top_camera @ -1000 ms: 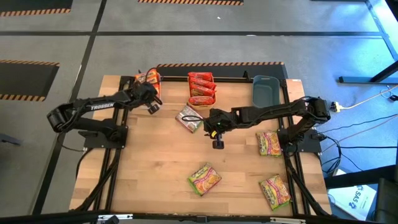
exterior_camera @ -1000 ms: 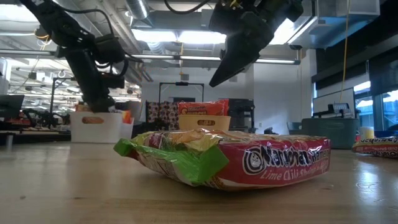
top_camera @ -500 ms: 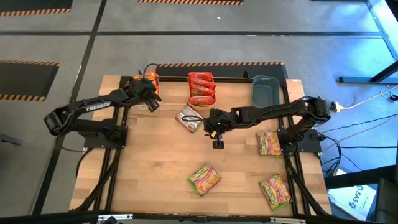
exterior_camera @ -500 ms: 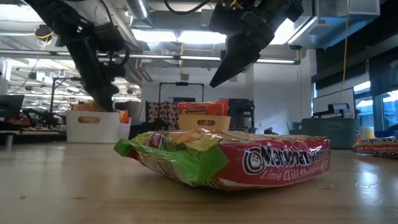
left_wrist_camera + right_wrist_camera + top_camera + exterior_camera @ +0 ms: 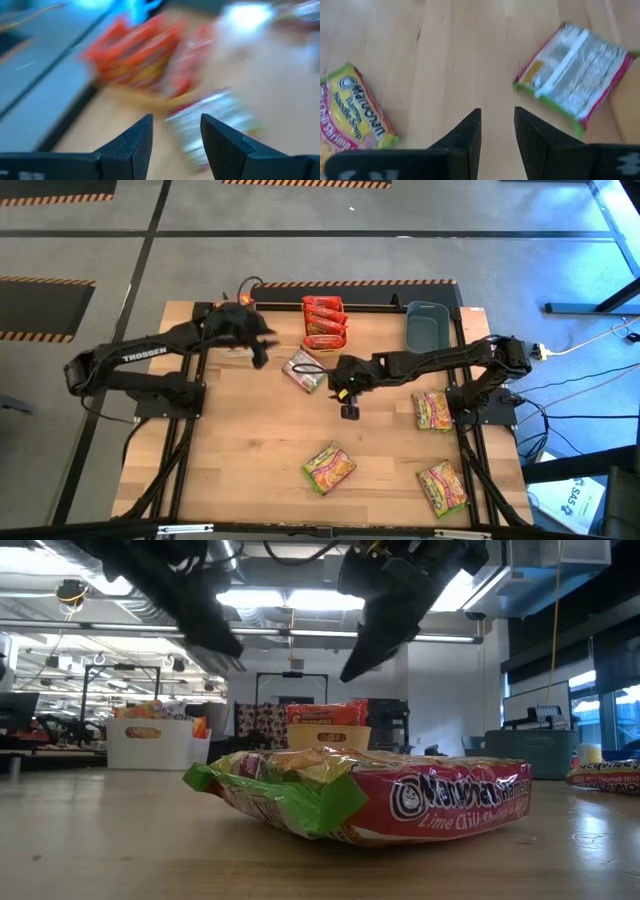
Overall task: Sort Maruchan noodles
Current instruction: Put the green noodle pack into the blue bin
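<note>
Between both pincers lies a face-down noodle packet (image 5: 303, 370); left pincer (image 5: 258, 352) released, empty; right pincer (image 5: 348, 402) parted, empty.

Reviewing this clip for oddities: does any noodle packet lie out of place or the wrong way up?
One packet near the table's middle lies silvery back up, askew, unlike the three face-up packets nearer the front. Nothing looks spilled or torn.

**Four cameras, one shared packet**

The high view looks straight down on the whole table (image 5: 250, 450). The low view sits at tabletop level, close behind a green-edged packet (image 5: 360, 795), facing the room. Each wrist view looks past its own fingers; both catch the silver-backed packet (image 5: 572, 75).
</note>
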Robot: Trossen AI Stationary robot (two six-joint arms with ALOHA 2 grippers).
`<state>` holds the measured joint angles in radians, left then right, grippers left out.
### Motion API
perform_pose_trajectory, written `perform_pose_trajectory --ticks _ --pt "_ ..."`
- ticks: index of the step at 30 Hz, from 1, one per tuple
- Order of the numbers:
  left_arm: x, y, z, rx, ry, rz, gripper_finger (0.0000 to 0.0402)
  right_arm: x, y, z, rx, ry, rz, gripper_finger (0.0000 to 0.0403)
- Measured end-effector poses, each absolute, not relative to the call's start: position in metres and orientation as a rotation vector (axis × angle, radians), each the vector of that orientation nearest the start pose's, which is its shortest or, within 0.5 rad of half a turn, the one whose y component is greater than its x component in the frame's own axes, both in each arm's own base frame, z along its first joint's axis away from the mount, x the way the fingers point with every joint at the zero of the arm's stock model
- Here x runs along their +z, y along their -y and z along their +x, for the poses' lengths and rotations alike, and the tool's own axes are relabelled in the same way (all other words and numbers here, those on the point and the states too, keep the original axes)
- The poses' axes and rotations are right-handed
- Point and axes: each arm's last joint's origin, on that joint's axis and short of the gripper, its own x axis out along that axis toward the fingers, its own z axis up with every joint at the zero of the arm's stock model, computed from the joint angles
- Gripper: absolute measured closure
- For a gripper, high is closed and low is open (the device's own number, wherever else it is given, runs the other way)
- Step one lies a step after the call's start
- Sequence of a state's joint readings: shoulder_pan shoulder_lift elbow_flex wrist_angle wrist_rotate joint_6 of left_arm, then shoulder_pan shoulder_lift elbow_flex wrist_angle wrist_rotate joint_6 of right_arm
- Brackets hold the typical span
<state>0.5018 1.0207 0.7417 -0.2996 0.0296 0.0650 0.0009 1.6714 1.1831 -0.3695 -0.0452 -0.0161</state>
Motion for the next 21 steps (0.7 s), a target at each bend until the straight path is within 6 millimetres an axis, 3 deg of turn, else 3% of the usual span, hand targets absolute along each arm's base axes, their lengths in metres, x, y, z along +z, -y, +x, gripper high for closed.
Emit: perform_pose_trajectory --ticks 5,12,21 --pt "0.257 -0.073 0.209 0.237 -0.523 -0.139 0.0243 0.225 -0.017 0.347 0.072 -0.954 0.024 0.0299" --pt "0.236 -0.034 0.229 0.158 -0.507 -0.172 0.0243 0.213 -0.039 0.327 0.091 -1.009 0.083 0.0299" --pt "0.211 -0.002 0.254 0.119 -0.509 -0.13 0.0243 0.213 -0.046 0.262 -0.051 -1.036 0.319 0.0299"
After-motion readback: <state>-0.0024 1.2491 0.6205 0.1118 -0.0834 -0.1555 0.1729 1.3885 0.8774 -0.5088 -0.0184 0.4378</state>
